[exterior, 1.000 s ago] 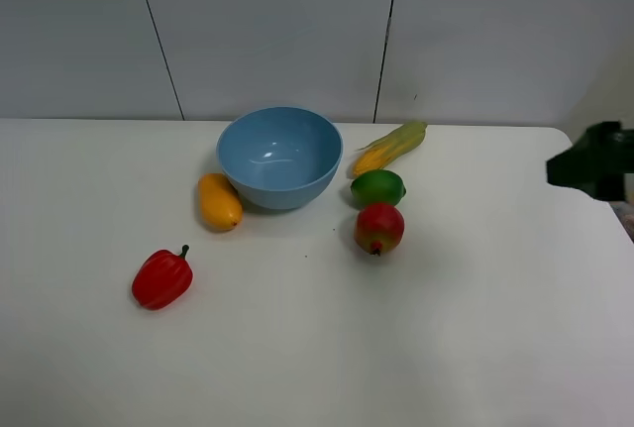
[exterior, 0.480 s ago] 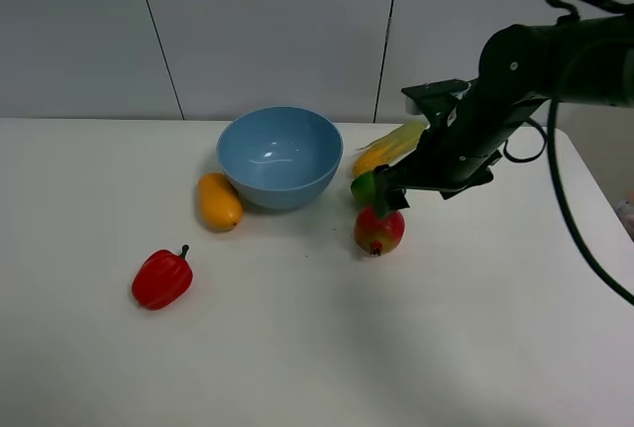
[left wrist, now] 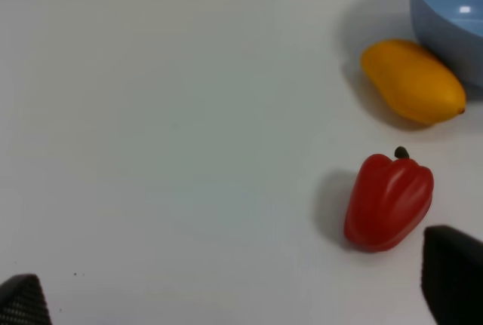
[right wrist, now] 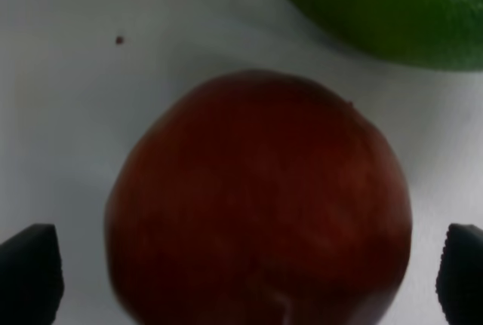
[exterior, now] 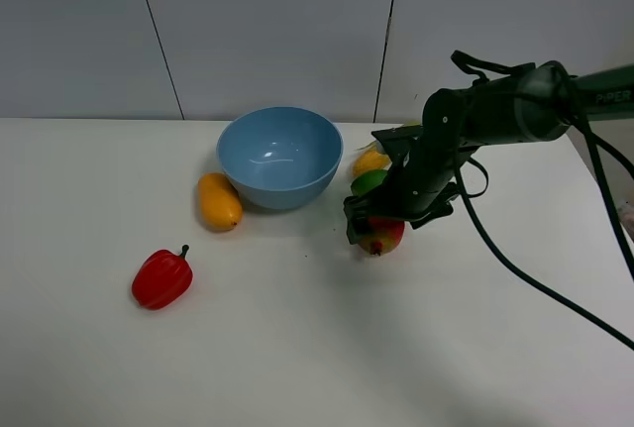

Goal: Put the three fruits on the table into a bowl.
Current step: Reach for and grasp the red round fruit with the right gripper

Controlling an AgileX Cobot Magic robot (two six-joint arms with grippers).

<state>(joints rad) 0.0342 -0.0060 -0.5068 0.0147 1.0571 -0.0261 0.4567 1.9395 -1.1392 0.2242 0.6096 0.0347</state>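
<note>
Red fruit [right wrist: 256,204] between wide-spread fingers of right gripper [right wrist: 245,274] (seemingly untouched), lime [right wrist: 377,8] beside

red bell pepper [exterior: 161,279]: front left, on its side | corn cob [exterior: 370,160]: rear, mostly hidden

We see a round, smooth, light-blue bowl [exterior: 279,157] standing upright on a plain white table [exterior: 297,348]. In the high view, an oblong orange-yellow mango [exterior: 219,201] lies just left of the bowl. A glossy green lime [exterior: 369,181] sits to the bowl's right, with a round red fruit [exterior: 381,239], partly hidden, just beyond the lime, nearer the camera.
</note>
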